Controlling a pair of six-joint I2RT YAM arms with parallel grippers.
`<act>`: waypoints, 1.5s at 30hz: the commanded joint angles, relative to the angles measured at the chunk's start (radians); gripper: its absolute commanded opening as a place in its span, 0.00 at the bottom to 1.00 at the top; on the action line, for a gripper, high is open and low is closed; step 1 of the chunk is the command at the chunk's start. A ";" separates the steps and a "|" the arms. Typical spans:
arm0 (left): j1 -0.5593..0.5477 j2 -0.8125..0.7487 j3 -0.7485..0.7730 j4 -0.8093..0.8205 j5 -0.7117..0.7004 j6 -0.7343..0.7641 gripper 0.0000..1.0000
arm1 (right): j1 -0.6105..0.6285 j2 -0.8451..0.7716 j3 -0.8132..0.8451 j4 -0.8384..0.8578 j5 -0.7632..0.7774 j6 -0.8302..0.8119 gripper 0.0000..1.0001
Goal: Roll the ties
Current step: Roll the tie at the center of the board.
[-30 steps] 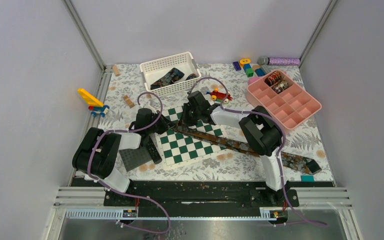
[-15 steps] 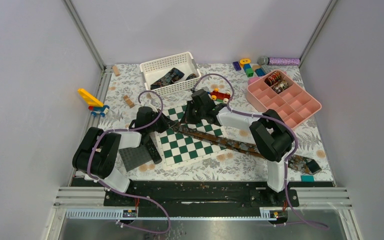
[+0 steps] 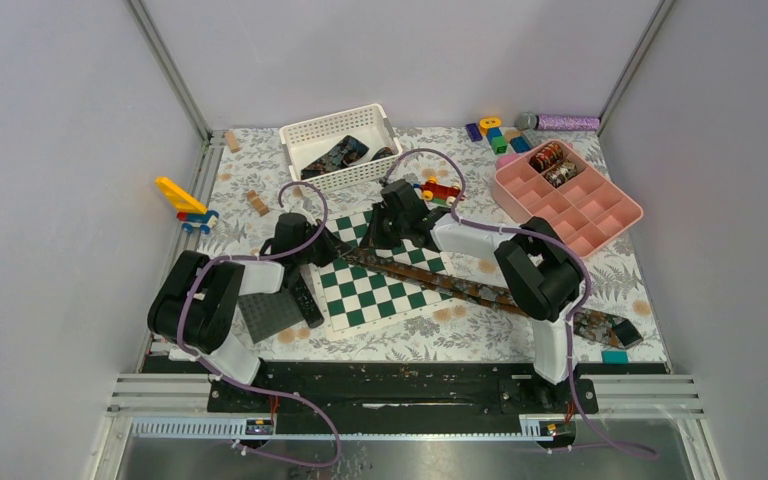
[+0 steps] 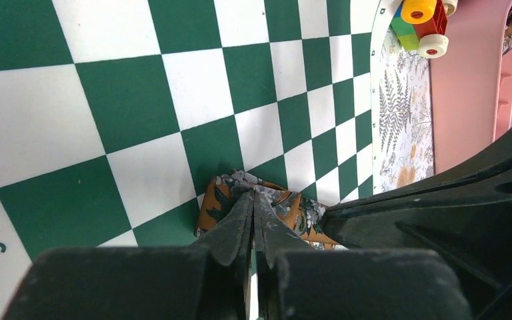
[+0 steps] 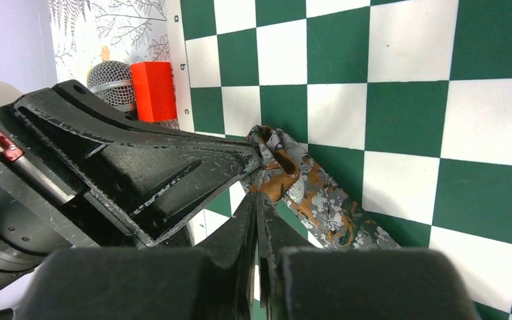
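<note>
We log one brown-rust speckled tie (image 3: 480, 290) lying flat. It runs diagonally from the middle of the chess mat (image 3: 380, 295) toward the table's near right corner. Both grippers meet at its narrow end on the mat.

- **left gripper** (image 4: 252, 200): jaws closed, fabric bunched and pinched at the tips.
- **right gripper** (image 5: 257, 200): jaws closed with no gap, tips against the tie's edge. We cannot tell whether cloth sits between them.

Dark ties (image 3: 338, 155) lie in the white basket (image 3: 332, 120) by the far edge. Coiled ties (image 3: 550, 158) sit in the far corner of the pink tray (image 3: 600, 215).
</note>
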 commanded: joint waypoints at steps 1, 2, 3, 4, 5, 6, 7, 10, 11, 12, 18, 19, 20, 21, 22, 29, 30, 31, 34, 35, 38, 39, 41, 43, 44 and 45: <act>-0.007 0.010 0.038 0.029 0.015 0.016 0.00 | 0.003 0.034 0.042 -0.002 -0.018 -0.009 0.01; -0.007 0.011 0.039 0.029 0.016 0.017 0.00 | 0.004 0.038 0.043 -0.003 -0.021 -0.008 0.01; -0.007 0.011 0.039 0.029 0.016 0.017 0.00 | 0.004 0.043 0.043 -0.003 -0.023 -0.007 0.01; -0.008 0.010 0.039 0.029 0.015 0.017 0.00 | 0.004 0.048 0.043 -0.006 -0.023 -0.006 0.01; -0.007 0.012 0.040 0.030 0.015 0.017 0.00 | 0.004 0.051 0.041 -0.007 -0.025 -0.006 0.01; -0.007 0.012 0.040 0.031 0.015 0.016 0.00 | 0.003 0.054 0.039 -0.006 -0.026 -0.005 0.01; -0.007 0.013 0.040 0.032 0.015 0.015 0.00 | 0.004 0.058 0.039 -0.007 -0.026 -0.003 0.01; -0.008 0.019 0.042 0.035 0.018 0.015 0.00 | 0.004 0.070 0.039 -0.007 -0.029 -0.001 0.01; -0.009 0.020 0.042 0.035 0.017 0.015 0.00 | 0.004 0.075 0.040 -0.008 -0.031 0.001 0.01; -0.009 0.020 0.042 0.034 0.017 0.015 0.00 | 0.003 0.079 0.039 -0.008 -0.032 0.002 0.01; -0.009 0.005 0.044 0.027 0.010 0.021 0.14 | 0.004 0.095 0.035 -0.008 -0.035 0.009 0.01; -0.009 -0.002 0.043 0.024 0.007 0.023 0.18 | 0.003 0.094 0.034 -0.008 -0.033 0.008 0.01; -0.009 -0.008 0.042 0.019 0.002 0.028 0.21 | 0.004 0.095 0.033 -0.009 -0.032 0.008 0.01; -0.009 -0.016 0.041 0.014 -0.004 0.032 0.24 | 0.003 0.095 0.032 -0.012 -0.029 0.006 0.01; -0.009 -0.023 0.041 0.010 -0.008 0.035 0.25 | 0.003 0.096 0.032 -0.013 -0.028 0.006 0.01; -0.007 -0.069 0.026 -0.008 -0.050 0.047 0.32 | 0.004 0.099 0.029 -0.020 -0.017 0.006 0.01; -0.006 -0.076 0.022 -0.007 -0.058 0.048 0.35 | 0.003 0.099 0.029 -0.020 -0.016 0.006 0.01; -0.005 -0.082 0.016 -0.006 -0.065 0.048 0.37 | 0.004 0.098 0.029 -0.021 -0.015 0.006 0.01; -0.003 -0.097 0.006 -0.004 -0.089 0.049 0.43 | 0.003 0.101 0.030 -0.022 -0.017 0.005 0.01; -0.002 -0.097 0.004 -0.006 -0.096 0.050 0.45 | 0.004 0.101 0.031 -0.021 -0.016 0.006 0.01; 0.003 -0.086 0.004 -0.012 -0.104 0.051 0.48 | 0.002 0.104 0.032 -0.021 -0.017 0.006 0.00; 0.004 -0.081 0.004 -0.013 -0.106 0.051 0.48 | 0.003 0.104 0.033 -0.023 -0.017 0.006 0.00; 0.003 -0.067 0.000 -0.001 -0.103 0.049 0.49 | 0.003 0.104 0.035 -0.024 -0.017 0.006 0.00; 0.004 -0.053 -0.012 0.034 -0.093 0.048 0.50 | 0.003 0.105 0.036 -0.025 -0.017 0.006 0.00; 0.004 -0.045 -0.023 0.060 -0.086 0.046 0.50 | 0.003 0.106 0.037 -0.026 -0.018 0.006 0.00; 0.003 -0.039 -0.032 0.082 -0.078 0.045 0.50 | 0.003 0.106 0.038 -0.026 -0.017 0.006 0.01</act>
